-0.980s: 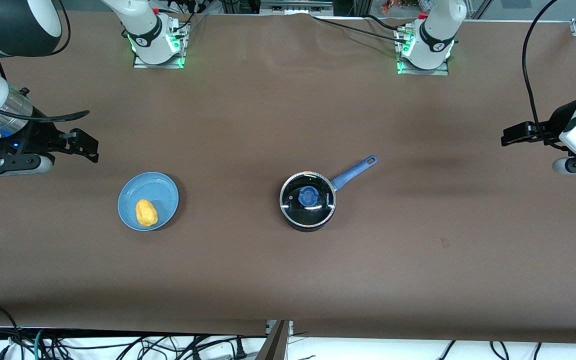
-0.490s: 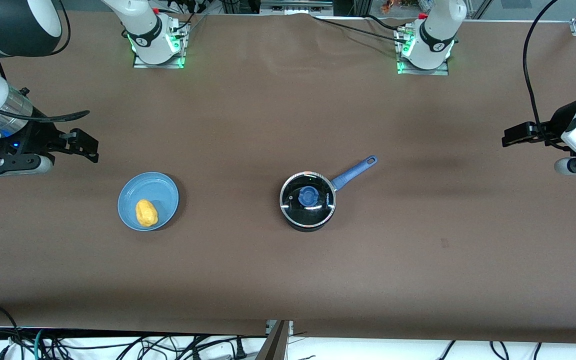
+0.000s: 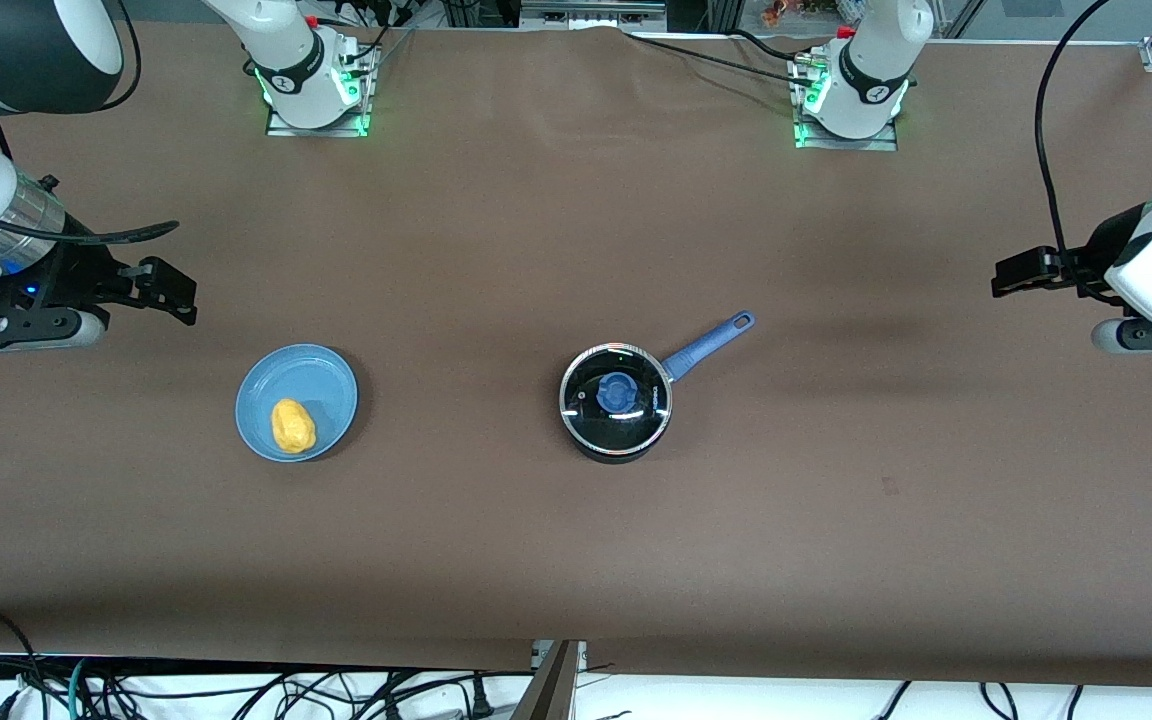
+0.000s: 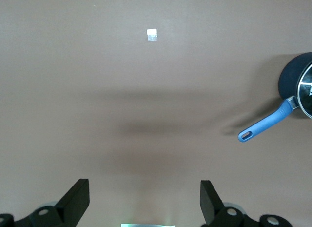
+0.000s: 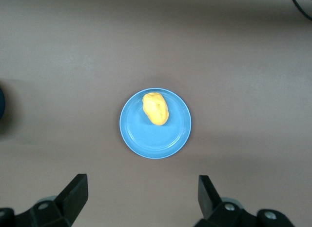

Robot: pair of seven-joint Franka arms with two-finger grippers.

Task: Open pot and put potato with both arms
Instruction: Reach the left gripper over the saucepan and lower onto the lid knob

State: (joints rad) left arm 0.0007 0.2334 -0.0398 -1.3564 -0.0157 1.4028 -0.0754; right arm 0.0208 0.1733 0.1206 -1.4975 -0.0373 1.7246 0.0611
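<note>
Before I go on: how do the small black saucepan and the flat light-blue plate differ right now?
The black saucepan is deep and closed by a glass lid with a blue knob; the light-blue plate is shallow and uncovered. The saucepan has a long blue handle; the plate has none. The plate bears the yellow potato; nothing shows in the saucepan. The plate lies toward the right arm's end of the table. Both are round and untouched.

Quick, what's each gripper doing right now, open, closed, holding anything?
Left gripper: open, empty, over bare table near the left arm's end.
Right gripper: open, empty, over the table beside the flat light-blue plate.
</note>
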